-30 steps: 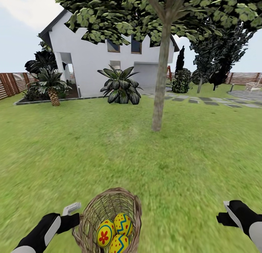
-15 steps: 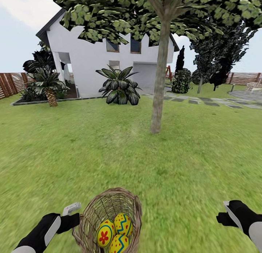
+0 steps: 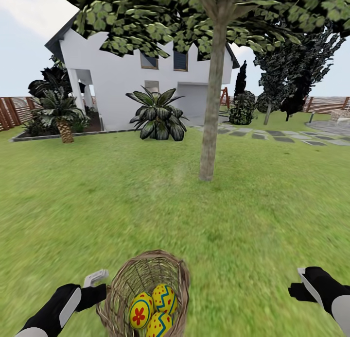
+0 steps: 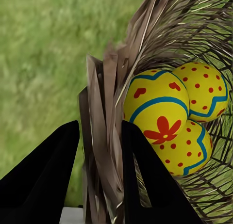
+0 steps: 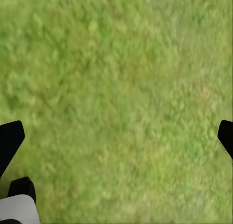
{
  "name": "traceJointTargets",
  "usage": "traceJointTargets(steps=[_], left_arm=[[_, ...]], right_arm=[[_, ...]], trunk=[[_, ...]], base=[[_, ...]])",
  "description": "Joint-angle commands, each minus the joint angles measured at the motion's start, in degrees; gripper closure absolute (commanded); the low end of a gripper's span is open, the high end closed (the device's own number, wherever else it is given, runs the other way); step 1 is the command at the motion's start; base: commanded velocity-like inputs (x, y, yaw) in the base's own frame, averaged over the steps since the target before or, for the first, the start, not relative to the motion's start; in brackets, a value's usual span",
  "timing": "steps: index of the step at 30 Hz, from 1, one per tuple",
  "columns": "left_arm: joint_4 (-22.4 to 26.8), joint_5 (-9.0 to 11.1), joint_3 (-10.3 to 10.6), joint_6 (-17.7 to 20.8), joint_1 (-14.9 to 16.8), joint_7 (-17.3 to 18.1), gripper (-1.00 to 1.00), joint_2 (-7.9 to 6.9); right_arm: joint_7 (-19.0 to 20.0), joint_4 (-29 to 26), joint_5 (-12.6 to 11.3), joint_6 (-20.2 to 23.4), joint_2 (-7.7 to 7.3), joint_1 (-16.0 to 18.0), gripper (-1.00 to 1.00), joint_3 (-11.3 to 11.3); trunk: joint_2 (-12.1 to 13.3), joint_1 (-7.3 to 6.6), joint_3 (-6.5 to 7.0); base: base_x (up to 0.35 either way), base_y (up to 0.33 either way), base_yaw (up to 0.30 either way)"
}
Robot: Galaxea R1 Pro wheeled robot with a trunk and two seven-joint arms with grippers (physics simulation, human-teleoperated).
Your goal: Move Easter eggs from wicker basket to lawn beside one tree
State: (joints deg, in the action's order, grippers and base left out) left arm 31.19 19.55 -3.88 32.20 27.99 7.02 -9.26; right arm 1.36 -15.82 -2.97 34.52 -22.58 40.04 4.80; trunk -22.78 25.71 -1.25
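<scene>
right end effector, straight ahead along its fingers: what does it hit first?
Only lawn lies ahead of the open right end effector; nothing stands between. Depth is unclear, so how soon it touches grass can't be judged.

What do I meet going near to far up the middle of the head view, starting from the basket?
Three Easter eggs in the wicker basket → open lawn → tree trunk → broad-leaved plant → white house.
</scene>
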Motion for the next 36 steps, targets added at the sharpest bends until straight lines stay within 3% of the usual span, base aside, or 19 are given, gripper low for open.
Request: traceJointTargets(steps=[1, 36], left_arm=[[0.10, 0.64, -0.34, 0.46, 0.05, 0.24, 1.00, 0.04], [0.01, 0.67, -0.34, 0.49, 0.05, 0.27, 1.00, 0.04]], right_arm=[[0.13, -0.09, -0.29, 0.29, -0.05, 0.04, -1.00, 0.48], [-0.04, -0.06, -0.29, 0.29, 0.63, 0.04, -1.00, 0.48]], trunk=[[-0.13, 0.07, -0.13], [-0.13, 0.07, -0.42]], base=[[0.319, -0.144, 0.000], [0.319, -0.144, 0.000]])
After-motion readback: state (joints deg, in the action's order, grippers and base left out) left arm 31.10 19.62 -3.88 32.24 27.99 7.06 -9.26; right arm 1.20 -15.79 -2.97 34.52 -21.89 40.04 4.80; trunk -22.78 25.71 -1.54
